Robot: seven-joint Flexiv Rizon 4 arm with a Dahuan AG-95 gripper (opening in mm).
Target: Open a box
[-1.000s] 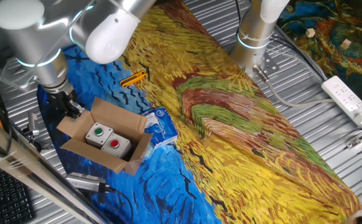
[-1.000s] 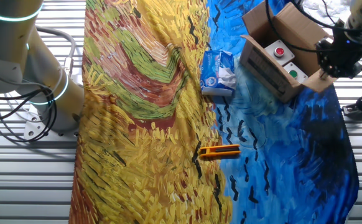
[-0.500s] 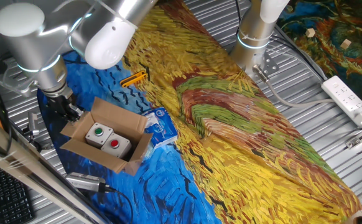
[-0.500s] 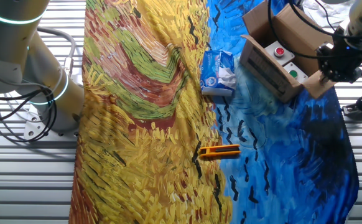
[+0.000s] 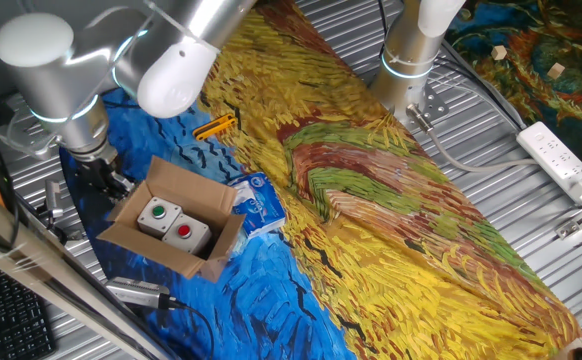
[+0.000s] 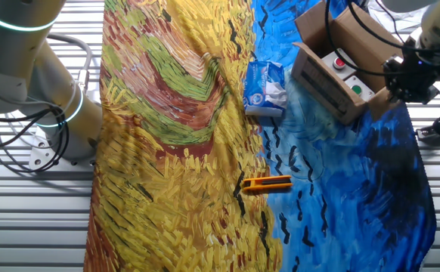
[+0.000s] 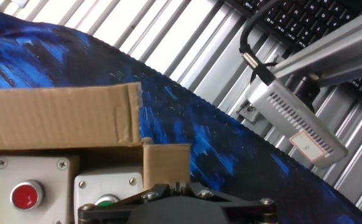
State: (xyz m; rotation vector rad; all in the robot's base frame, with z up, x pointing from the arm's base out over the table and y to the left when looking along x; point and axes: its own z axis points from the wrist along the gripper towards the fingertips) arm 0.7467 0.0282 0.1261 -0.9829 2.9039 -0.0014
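The brown cardboard box (image 5: pixel 207 262) sits on the blue part of the cloth with its flaps open. Inside are two grey switch units with a green and a red button (image 5: pixel 171 221). It also shows in the other fixed view (image 6: pixel 320 78) and the hand view (image 7: pixel 56 117). My gripper (image 5: pixel 104 184) is at the box's outer end flap. In the hand view the narrow flap (image 7: pixel 166 163) runs in between the closed jaws of my gripper (image 7: pixel 176 186). The other fixed view shows my gripper (image 6: pixel 403 81) holding that flap (image 6: pixel 387 103) folded outward.
A blue-and-white soft packet (image 5: pixel 258 205) lies against the box's far side. An orange tool (image 5: pixel 215 126) lies on the cloth beyond it. A metal cylinder (image 5: pixel 136 292) lies by the box's near corner. A second arm's base (image 5: pixel 406 60) and a power strip (image 5: pixel 561 160) stand farther off.
My gripper has shifted slightly down beside the box with the end flap in it. The box itself has stayed in place.
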